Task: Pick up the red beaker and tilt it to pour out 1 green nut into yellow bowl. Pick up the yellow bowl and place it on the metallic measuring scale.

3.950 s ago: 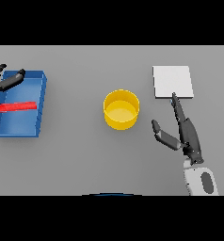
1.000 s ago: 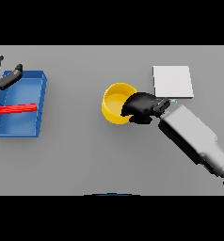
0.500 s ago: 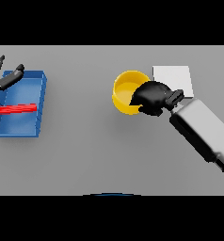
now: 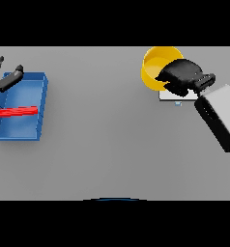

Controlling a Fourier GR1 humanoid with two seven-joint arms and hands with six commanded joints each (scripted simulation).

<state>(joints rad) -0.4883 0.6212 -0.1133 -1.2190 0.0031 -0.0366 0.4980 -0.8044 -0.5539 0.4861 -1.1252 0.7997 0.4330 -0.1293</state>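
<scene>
- Right hand [image 4: 183, 76]: enters from 4 o'clock, forearm running diagonally up to the far right part of the worktop [image 4: 112, 144]. Fingers curled and clamped on the near-right rim of the yellow bowl [image 4: 158, 65].
- Yellow bowl: held in that hand, at 10 o'clock from the palm. Round, bright yellow, mouth opening up toward the camera; interior looks plain yellow, and no green nut can be made out in it.
- Metallic measuring scale [image 4: 171, 97]: only a pale strip of its near edge shows, under the hand and bowl. The bowl overlaps the plate but its centre looks offset toward 10 o'clock of it. Whether it touches the plate or hangs above it cannot be told.
- Judgement: the coming move turns on this offset; the bowl likely needs to sit squarely over the plate before release.
- Left hand [image 4: 3, 77]: far left edge, fingers spread apart, holding nothing, over the blue tray's far-left corner.
- Blue tray holds a long red item [image 4: 16, 112], axis lying 9-to-3.
</scene>
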